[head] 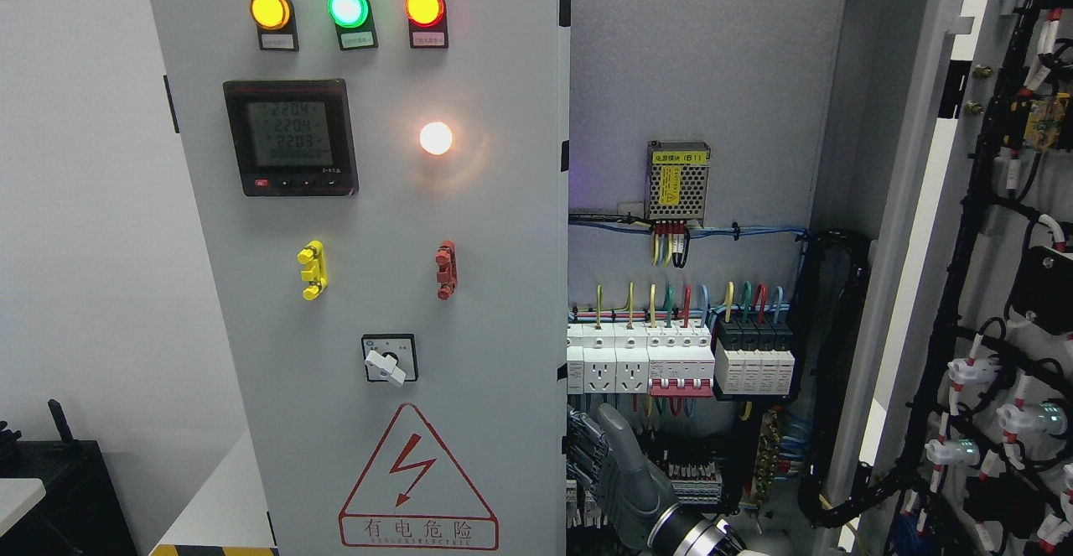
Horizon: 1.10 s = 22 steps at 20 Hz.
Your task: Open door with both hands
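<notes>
Facing a tall grey electrical cabinet, I see its left door (377,288) shut and filling the left and middle of the frame, while the right door (989,288) stands swung wide at the far right edge, its inner face strung with black cable bundles. Between them the open cabinet interior (696,78) shows a bare grey back panel above and wiring below. The shut door carries one digital meter (290,137) at upper left, one red warning triangle (417,476) at the bottom, three indicator lamps (347,7) in a row along the top in amber, green and red, one glowing white lamp (436,137) beside the meter, two small handles, one yellow (312,269) and one red (445,269), and one rotary switch (387,359). Inside sit one perforated power supply (678,180) and a row of breakers (679,361). My right hand (612,472) rises from the bottom edge right of the middle, just inside the opening beside the shut door's edge; its fingers lie straight and together, gripping nothing. My left hand is out of sight.
</notes>
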Each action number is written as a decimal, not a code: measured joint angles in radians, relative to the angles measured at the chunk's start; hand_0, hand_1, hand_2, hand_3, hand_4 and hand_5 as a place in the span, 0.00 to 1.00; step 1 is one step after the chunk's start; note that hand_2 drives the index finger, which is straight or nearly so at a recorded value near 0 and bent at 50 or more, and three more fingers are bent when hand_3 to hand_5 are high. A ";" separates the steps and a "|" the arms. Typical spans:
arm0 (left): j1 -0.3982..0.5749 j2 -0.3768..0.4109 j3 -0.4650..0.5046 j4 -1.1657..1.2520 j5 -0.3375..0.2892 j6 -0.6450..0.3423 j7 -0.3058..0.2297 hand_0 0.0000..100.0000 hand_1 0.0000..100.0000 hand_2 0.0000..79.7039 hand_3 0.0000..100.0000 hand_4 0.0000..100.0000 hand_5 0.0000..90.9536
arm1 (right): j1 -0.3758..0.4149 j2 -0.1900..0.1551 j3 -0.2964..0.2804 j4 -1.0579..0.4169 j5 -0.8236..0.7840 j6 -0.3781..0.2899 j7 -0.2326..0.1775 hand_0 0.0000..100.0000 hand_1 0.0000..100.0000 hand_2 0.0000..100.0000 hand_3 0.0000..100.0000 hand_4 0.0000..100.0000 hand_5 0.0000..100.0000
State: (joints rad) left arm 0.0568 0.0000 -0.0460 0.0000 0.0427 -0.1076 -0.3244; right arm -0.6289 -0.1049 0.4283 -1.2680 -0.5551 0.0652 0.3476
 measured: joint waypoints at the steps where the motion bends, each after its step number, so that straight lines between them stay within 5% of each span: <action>1: 0.000 0.000 0.000 0.000 0.000 0.000 0.000 0.00 0.00 0.00 0.00 0.04 0.00 | 0.000 0.000 0.000 0.000 -0.002 0.000 0.004 0.00 0.00 0.00 0.00 0.00 0.00; 10: 0.000 0.000 0.000 0.000 0.000 0.000 0.000 0.00 0.00 0.00 0.00 0.04 0.00 | -0.003 -0.001 0.000 0.000 -0.018 0.008 0.049 0.00 0.00 0.00 0.00 0.00 0.00; 22: 0.000 0.000 0.000 0.000 0.000 0.000 0.000 0.00 0.00 0.00 0.00 0.04 0.00 | 0.000 -0.001 0.000 -0.002 -0.021 0.010 0.050 0.00 0.00 0.00 0.00 0.00 0.00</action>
State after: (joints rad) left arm 0.0567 0.0000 -0.0460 0.0000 0.0428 -0.1076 -0.3244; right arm -0.6288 -0.1061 0.4281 -1.2700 -0.5763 0.0756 0.3976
